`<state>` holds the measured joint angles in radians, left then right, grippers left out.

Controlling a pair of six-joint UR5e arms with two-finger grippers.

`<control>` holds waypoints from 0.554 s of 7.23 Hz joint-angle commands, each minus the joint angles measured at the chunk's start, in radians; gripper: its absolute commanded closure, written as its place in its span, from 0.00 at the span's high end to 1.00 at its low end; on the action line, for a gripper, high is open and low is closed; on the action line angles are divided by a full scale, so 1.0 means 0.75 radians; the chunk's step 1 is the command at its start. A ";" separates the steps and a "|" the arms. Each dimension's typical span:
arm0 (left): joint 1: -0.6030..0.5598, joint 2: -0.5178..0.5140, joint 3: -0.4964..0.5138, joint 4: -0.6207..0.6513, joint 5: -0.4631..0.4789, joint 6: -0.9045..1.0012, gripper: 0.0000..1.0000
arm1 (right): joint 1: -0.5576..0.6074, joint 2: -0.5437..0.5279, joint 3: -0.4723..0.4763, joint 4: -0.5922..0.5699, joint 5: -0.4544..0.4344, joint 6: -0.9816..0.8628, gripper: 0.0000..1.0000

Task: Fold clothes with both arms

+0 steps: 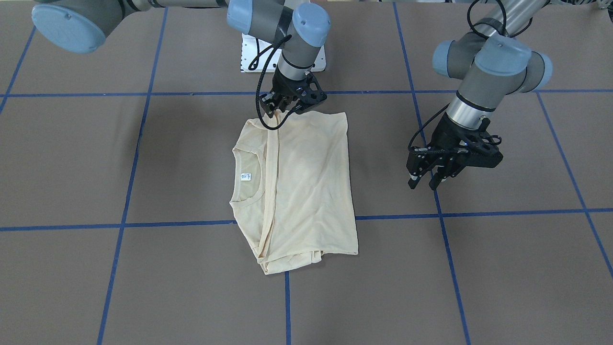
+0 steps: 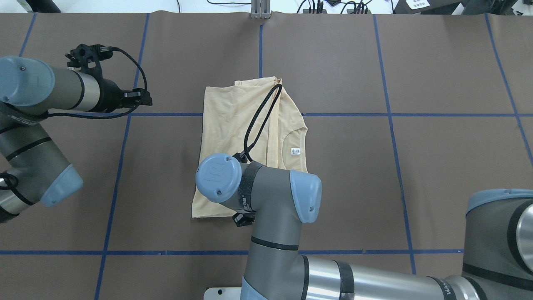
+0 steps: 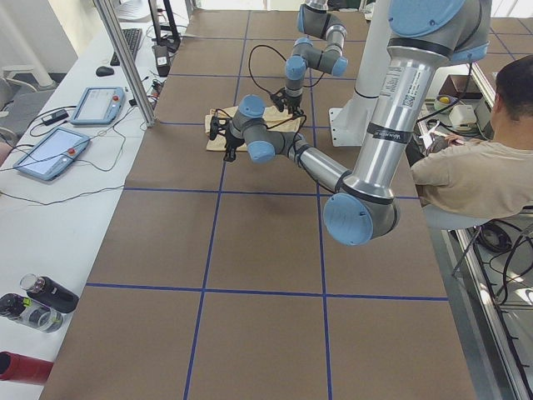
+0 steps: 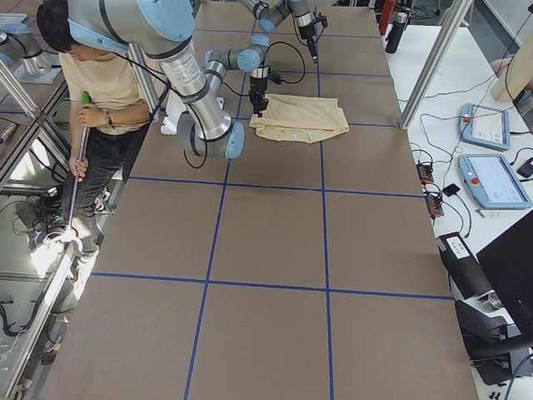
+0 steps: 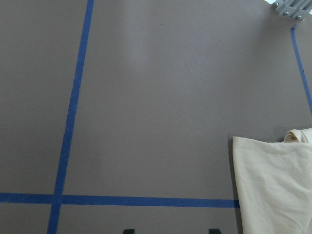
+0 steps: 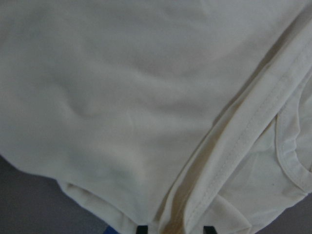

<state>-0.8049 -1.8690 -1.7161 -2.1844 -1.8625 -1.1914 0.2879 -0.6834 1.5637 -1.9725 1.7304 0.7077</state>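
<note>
The cream-yellow T-shirt (image 1: pixel 311 182) lies folded on the brown table, neck and white label (image 1: pixel 245 177) facing up; its print is hidden. It also shows from overhead (image 2: pixel 233 121). My right gripper (image 1: pixel 280 111) is at the shirt's edge nearest the robot base, partly open around a fold of fabric that rises slightly to it. The right wrist view is filled with cloth (image 6: pixel 122 97). Overhead, the right wrist hides this gripper. My left gripper (image 1: pixel 425 183) hovers open and empty above bare table, well aside of the shirt. The left wrist view shows only a shirt corner (image 5: pixel 273 185).
Blue tape lines (image 1: pixel 287 306) divide the table. The white pedestal base plate (image 1: pixel 249 52) sits behind the right gripper. A seated person (image 3: pixel 475 167) is beside the robot. Tablets (image 3: pixel 50 150) and bottles (image 3: pixel 33 300) lie on a side bench.
</note>
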 commanded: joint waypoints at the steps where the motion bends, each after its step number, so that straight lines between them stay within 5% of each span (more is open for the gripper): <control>1: -0.001 0.001 -0.001 0.000 0.000 -0.001 0.60 | -0.010 -0.019 0.003 0.000 0.000 0.001 0.50; 2: -0.001 0.001 -0.011 0.000 -0.002 -0.003 0.60 | -0.010 -0.003 0.005 -0.023 0.002 0.001 0.00; 4: -0.001 0.001 -0.019 -0.002 -0.004 -0.003 0.60 | -0.002 -0.003 0.016 -0.072 0.035 0.003 0.00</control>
<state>-0.8053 -1.8684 -1.7267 -2.1848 -1.8646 -1.1932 0.2833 -0.6850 1.5718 -2.0096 1.7433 0.7096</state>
